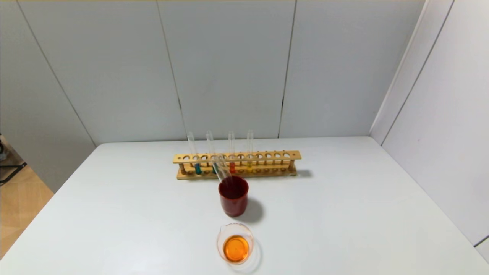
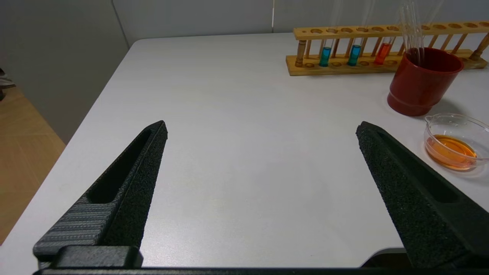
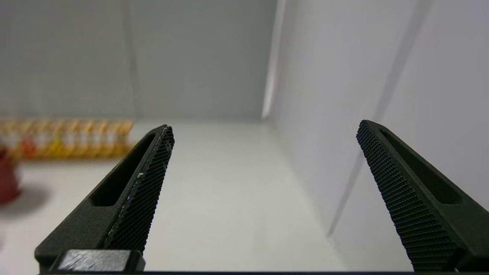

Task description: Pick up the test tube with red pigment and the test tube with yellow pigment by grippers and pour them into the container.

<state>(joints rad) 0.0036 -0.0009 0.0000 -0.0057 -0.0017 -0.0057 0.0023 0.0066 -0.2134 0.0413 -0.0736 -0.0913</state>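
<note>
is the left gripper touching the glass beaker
Apart. The left wrist view shows the left gripper wide open over bare table, with the beaker clear of its fingers.

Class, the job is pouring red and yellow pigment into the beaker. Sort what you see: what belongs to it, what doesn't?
Belongs: red-pigment tube, yellow-pigment tube, glass beaker, open left gripper, open right gripper.

Just there: two teal tubes, wooden rack, red cup holding empty tubes.
</note>
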